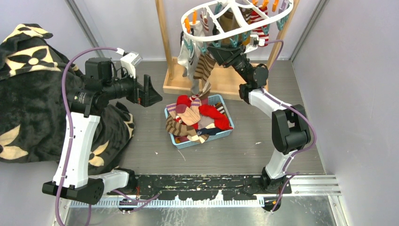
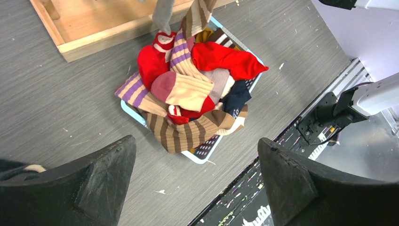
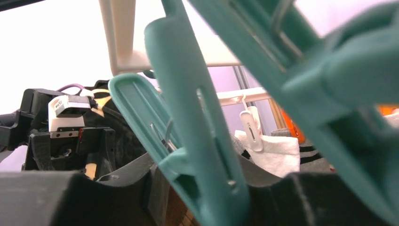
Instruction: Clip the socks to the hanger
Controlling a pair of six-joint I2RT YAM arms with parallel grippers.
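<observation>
Hanger, top view: white plastic oval ring hanger [image 1: 197, 38] sits just above the right pincer [image 1: 214, 48]; the right arm is nearer.
Striped sock, top view: brown-and-tan striped sock [image 1: 203, 68] dangles lengthwise below the rim.
Left wrist view: left pincer [image 2: 195, 146] is wide open and empty, over mixed-colour socks [image 2: 197, 89] in a blue plastic basket [image 2: 200, 157].
Right wrist view: part-closed around an upright teal plastic clip [image 3: 197, 141]; cannot tell whether it is squeezing.

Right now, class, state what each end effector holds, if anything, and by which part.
Left end effector: open, holding nothing. Right end effector: a teal clip stands between its fingers at the clip's lower end; whether it is gripped cannot be told.
</observation>
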